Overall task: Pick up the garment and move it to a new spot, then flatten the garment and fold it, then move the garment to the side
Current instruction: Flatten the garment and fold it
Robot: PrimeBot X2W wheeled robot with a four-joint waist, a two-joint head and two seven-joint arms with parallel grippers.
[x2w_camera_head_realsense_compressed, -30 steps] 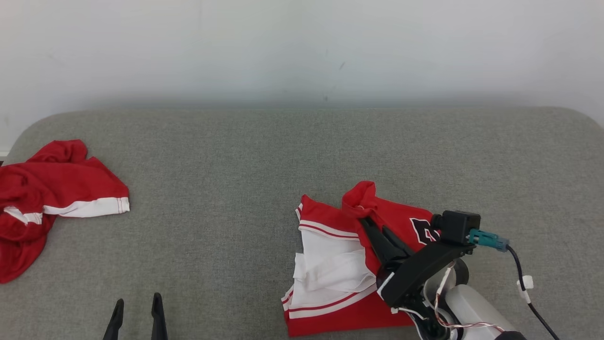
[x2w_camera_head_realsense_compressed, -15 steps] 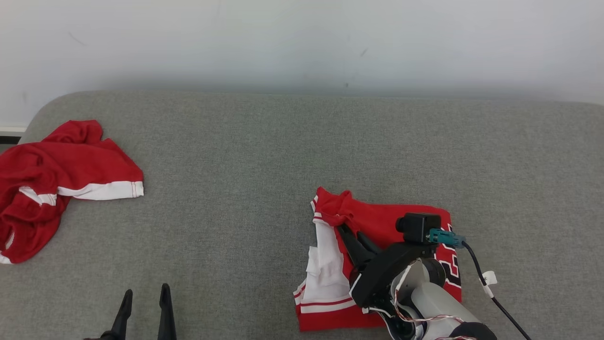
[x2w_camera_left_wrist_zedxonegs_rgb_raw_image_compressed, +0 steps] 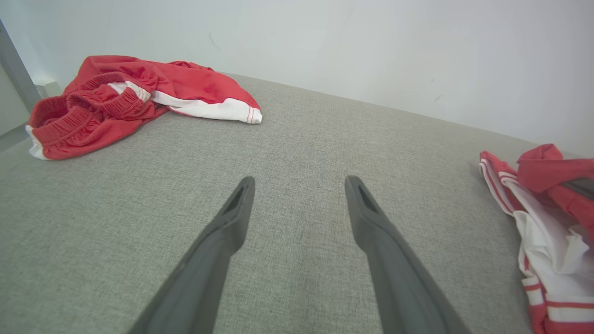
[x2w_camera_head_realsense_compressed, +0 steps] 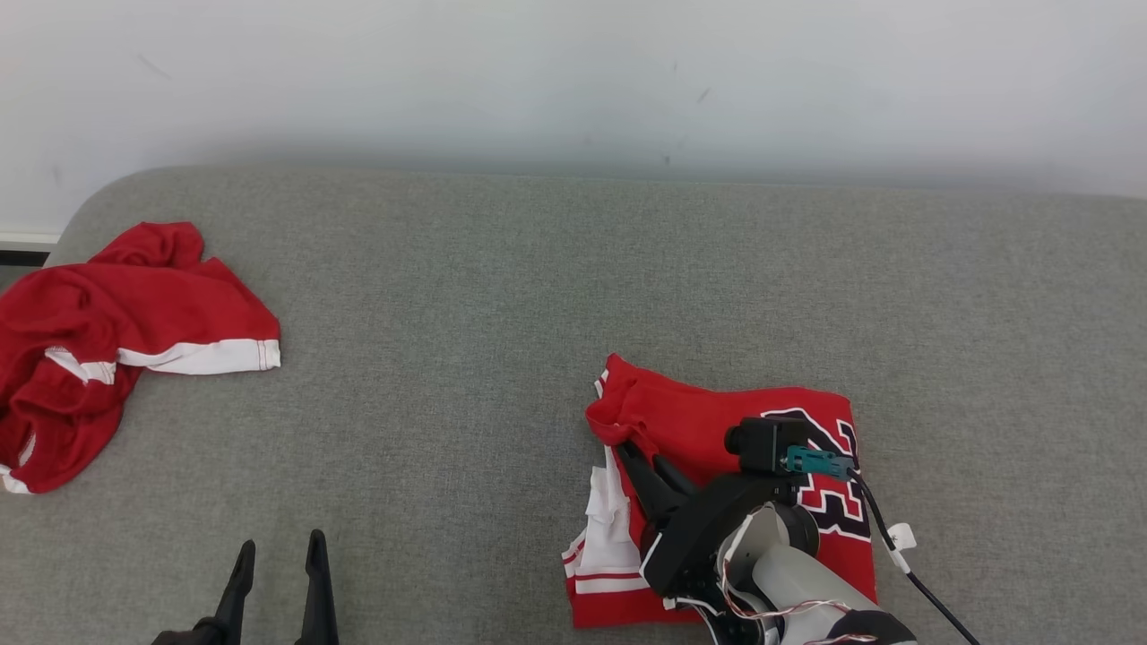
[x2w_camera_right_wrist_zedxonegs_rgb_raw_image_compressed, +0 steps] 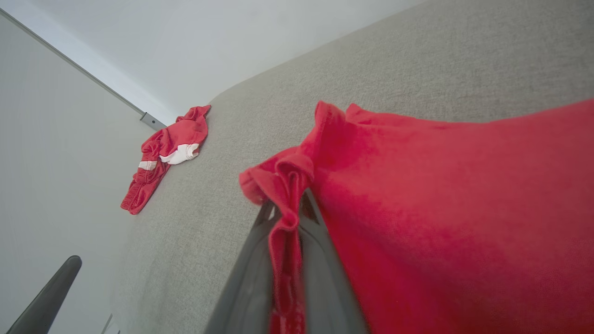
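We found the garment [x2w_camera_head_realsense_compressed: 717,417] (a red jersey with white trim and dark numerals) lying on the near right part of the grey surface [x2w_camera_head_realsense_compressed: 502,296], partly under the right arm [x2w_camera_head_realsense_compressed: 806,582]. Our right claw [x2w_camera_head_realsense_compressed: 627,446] was pressed together on a bunched red fold at the garment's far left corner. In the right wrist view the cloth ran down between the two fingers [x2w_camera_right_wrist_zedxonegs_rgb_raw_image_compressed: 250,278], and the rest of the red panel spread away to that view's right. Just beside the claw, along the garment's left edge, a rumpled white layer [x2w_camera_head_realsense_compressed: 618,528] lay exposed. Our left claw [x2w_camera_head_realsense_compressed: 280,540] hovered spread wide and empty over the surface at the near left, well apart from the garment. A second red piece [x2w_camera_head_realsense_compressed: 125,331] with a white band lay crumpled at the far left edge — touching neither claw.
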